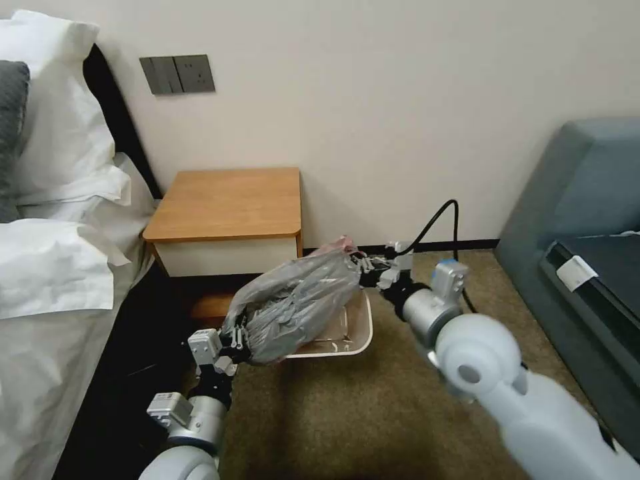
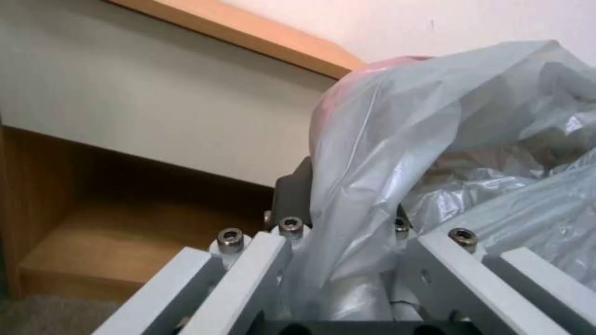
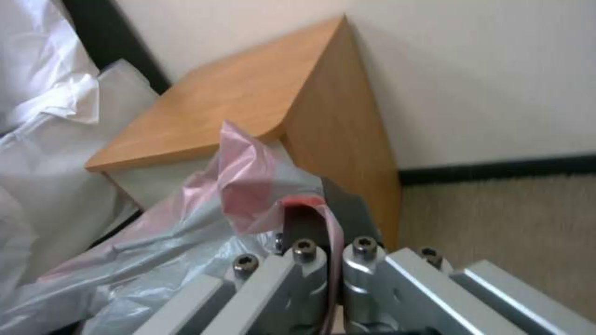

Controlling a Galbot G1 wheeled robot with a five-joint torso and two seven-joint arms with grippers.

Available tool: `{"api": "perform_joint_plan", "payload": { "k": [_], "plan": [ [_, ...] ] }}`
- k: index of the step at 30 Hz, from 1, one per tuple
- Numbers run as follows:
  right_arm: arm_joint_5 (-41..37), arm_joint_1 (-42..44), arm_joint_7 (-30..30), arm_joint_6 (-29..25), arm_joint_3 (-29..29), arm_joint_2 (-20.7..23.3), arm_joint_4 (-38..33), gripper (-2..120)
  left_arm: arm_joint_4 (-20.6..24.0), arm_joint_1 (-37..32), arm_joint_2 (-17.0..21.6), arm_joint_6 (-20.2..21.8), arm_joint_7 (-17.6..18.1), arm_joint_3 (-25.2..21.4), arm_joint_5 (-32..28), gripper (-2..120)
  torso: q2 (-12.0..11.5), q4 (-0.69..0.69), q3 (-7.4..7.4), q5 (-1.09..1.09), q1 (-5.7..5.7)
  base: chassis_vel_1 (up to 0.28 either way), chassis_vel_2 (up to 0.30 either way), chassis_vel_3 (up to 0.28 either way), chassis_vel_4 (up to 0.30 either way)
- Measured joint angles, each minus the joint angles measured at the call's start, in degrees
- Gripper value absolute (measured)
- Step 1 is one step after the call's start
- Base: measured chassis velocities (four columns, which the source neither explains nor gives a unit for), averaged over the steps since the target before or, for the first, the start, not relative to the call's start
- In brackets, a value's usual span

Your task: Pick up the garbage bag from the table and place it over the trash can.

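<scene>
Overhead, the bag (image 1: 297, 303) hangs stretched between the two grippers above the trash can (image 1: 357, 337), which sits on the carpet (image 1: 373, 413) right beside the table (image 1: 230, 200). On the outer side of the right gripper (image 1: 365, 265) the carpet lies open up to the grey sofa (image 1: 580, 220); beyond it, the wall (image 1: 400, 100) and its dark skirting board close the space. On the outer side of the left gripper (image 1: 239, 341) room is tight: the table's white drawer front and open lower shelf stand just ahead of it, and the bed (image 1: 53, 280) with its white pillows (image 1: 60, 133) lies a little farther out.

Both grippers are pinched on the bag. From the left wrist camera, the left gripper (image 2: 348, 260) has the film bunched between its pressed-together fingers (image 2: 295, 190), with the table's shelf close behind. From the right wrist camera, the right gripper (image 3: 323, 223) nips the pinkish rim between its fingers (image 3: 348, 209), near the table's rounded front corner.

The bag (image 2: 447, 139) is thin, crinkly grey plastic, see-through enough to show folds inside, pink along the edge (image 3: 248, 181). It sags in a loose bundle from the right gripper down toward the left one, covering most of the bin's mouth; only the cream rim on the side toward the right gripper is uncovered.

The table top is bare orange-brown wood.
</scene>
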State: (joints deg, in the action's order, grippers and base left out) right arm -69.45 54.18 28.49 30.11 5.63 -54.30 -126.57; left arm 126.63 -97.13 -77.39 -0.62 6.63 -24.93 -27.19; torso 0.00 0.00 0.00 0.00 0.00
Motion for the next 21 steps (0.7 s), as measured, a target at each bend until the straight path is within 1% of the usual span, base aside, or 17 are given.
{"api": "perform_joint_plan", "payload": {
  "k": [1,2,3,4,5,6,9,12,14,16,21],
  "plan": [
    [-3.2,-0.3,0.5,1.0,0.9,0.1,0.1,0,0.0,0.1,0.0,0.0,-0.2,0.0,-0.3,7,0.0,0.0,0.0,0.0,0.0,0.0,0.0,0.0,0.0],
    [-3.2,-0.3,0.5,1.0,0.9,0.1,0.1,0,0.0,0.1,0.0,0.0,-0.2,0.0,-0.3,7,0.0,0.0,0.0,0.0,0.0,0.0,0.0,0.0,0.0],
    [-7.4,-0.7,1.1,2.4,2.0,0.2,0.2,0,-0.1,0.2,0.0,0.1,-0.4,-0.1,-0.5,7,0.0,0.0,0.0,0.0,0.0,0.0,0.0,0.0,0.0],
    [-8.8,-0.9,1.4,2.9,2.4,0.2,0.3,0,-0.1,0.2,0.0,0.1,-0.5,-0.1,-0.6,7,0.0,0.0,0.0,0.0,0.0,0.0,0.0,0.0,0.0],
    [-12.3,-1.3,2.2,4.0,3.1,0.1,0.4,0,-0.2,0.2,0.0,0.1,-0.6,-0.1,-0.7,7,0.0,0.0,0.0,0.0,0.0,0.0,0.0,0.0,0.0],
    [-12.3,-1.3,2.2,4.0,3.1,0.1,0.4,0,-0.2,0.2,0.0,0.1,-0.6,-0.1,-0.7,7,0.0,0.0,0.0,0.0,0.0,0.0,0.0,0.0,0.0],
    [-16.1,-1.9,3.4,5.0,4.0,0.1,1.4,0,-0.2,0.3,0.0,0.2,-0.7,-0.1,-1.7,7,0.0,0.01,0.0,0.0,0.0,0.0,0.0,0.0,0.0],
    [-17.4,-1.9,3.9,5.2,4.4,0.0,1.7,0,-0.2,0.3,0.0,0.2,-0.7,-0.2,-2.1,7,0.0,0.0,0.0,0.0,0.0,0.0,0.0,0.0,0.0],
    [-19.9,-1.9,5.3,5.4,5.2,-0.2,1.9,0,-0.2,0.4,0.0,0.2,-0.9,-0.2,-2.8,7,0.0,0.01,0.0,0.0,0.0,0.0,0.0,0.0,0.0],
    [-20.2,-1.9,5.4,5.5,5.3,-0.2,1.9,0,-0.2,0.4,0.0,0.2,-0.9,-0.3,-3.0,7,0.0,0.01,0.0,0.0,0.0,0.0,0.0,0.0,0.0],
    [-24.9,-1.4,6.8,6.0,7.2,-0.2,2.7,0,-0.3,0.6,0.1,0.3,-1.4,-0.4,-5.0,7,0.0,0.01,0.0,0.0,0.0,0.0,0.0,0.0,0.0]
  ]
}}
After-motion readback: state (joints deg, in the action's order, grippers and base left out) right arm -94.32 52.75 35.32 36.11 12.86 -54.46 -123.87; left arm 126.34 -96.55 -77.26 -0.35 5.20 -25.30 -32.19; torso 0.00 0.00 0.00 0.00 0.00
